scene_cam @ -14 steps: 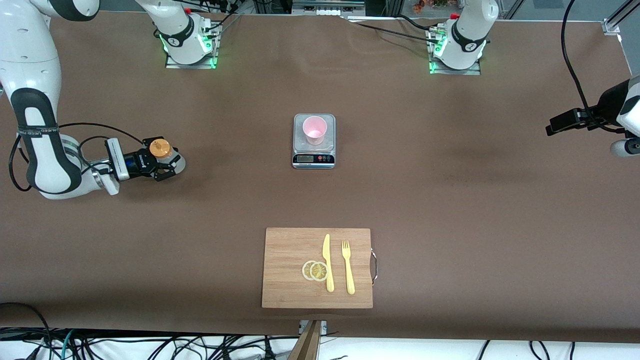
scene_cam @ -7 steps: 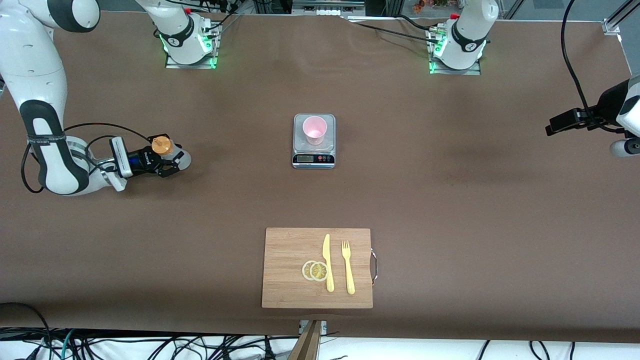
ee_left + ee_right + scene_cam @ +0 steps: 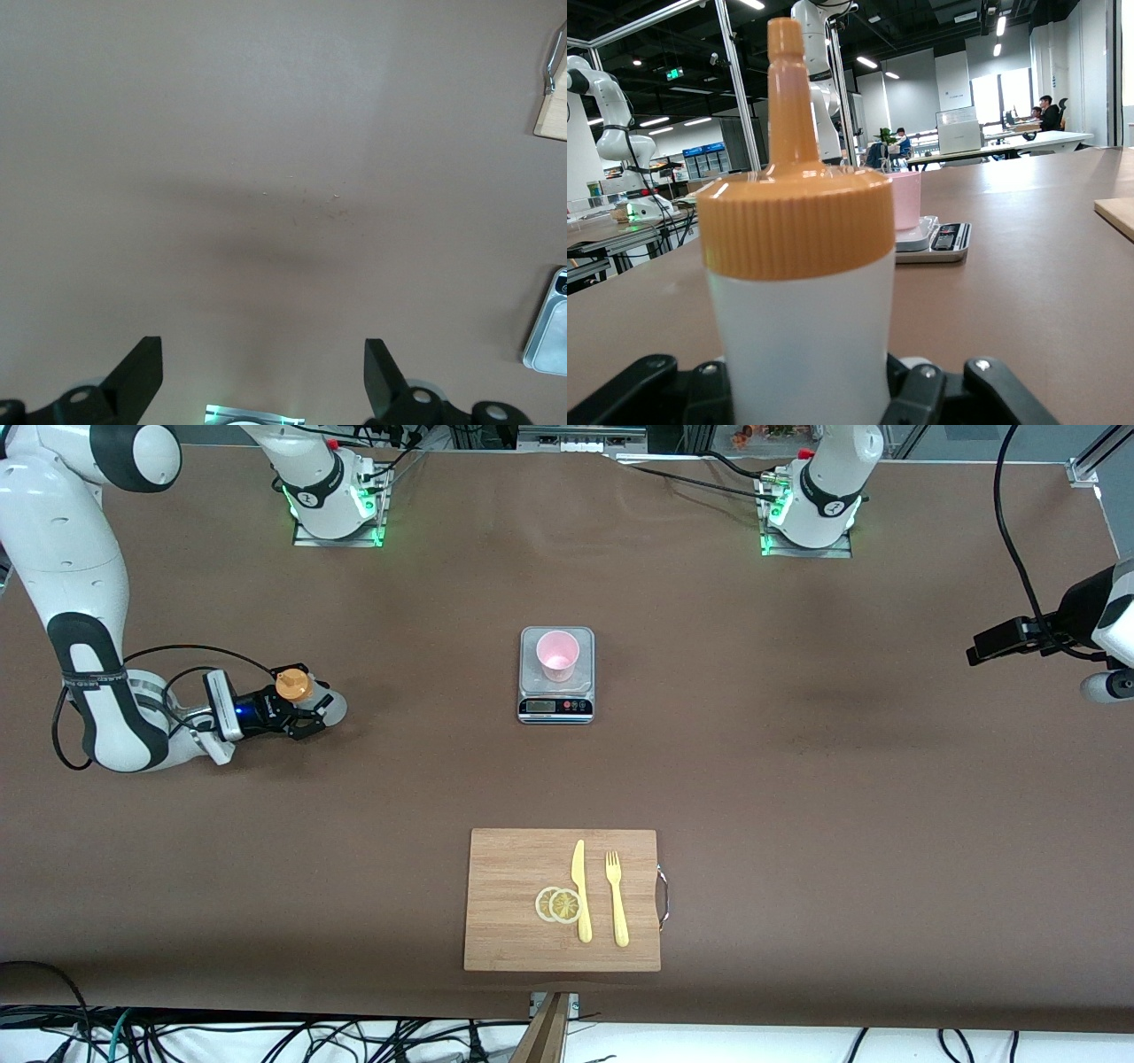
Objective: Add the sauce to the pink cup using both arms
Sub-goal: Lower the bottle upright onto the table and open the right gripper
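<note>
The sauce bottle [image 3: 293, 685], whitish with an orange nozzle cap, stands upright in my right gripper [image 3: 307, 714], low over the table toward the right arm's end. In the right wrist view the sauce bottle [image 3: 797, 292] fills the middle, and my right gripper [image 3: 815, 394] is shut on its body. The pink cup [image 3: 557, 654] stands on a small kitchen scale [image 3: 555, 707] at the table's middle; the right wrist view shows the pink cup [image 3: 906, 202] past the bottle. My left gripper [image 3: 982, 650] waits high at the left arm's end; its view shows the left gripper [image 3: 263, 354] open over bare table.
A wooden cutting board [image 3: 514, 868] lies nearer the front camera than the scale, with a yellow knife [image 3: 581, 890], a yellow fork [image 3: 617, 899] and two lemon slices [image 3: 558, 904] on it. The two arm bases [image 3: 335, 505] stand along the table's back edge.
My right gripper has carried the sauce bottle a short way toward the scale, and it sits a little lower. The left arm has not moved.
</note>
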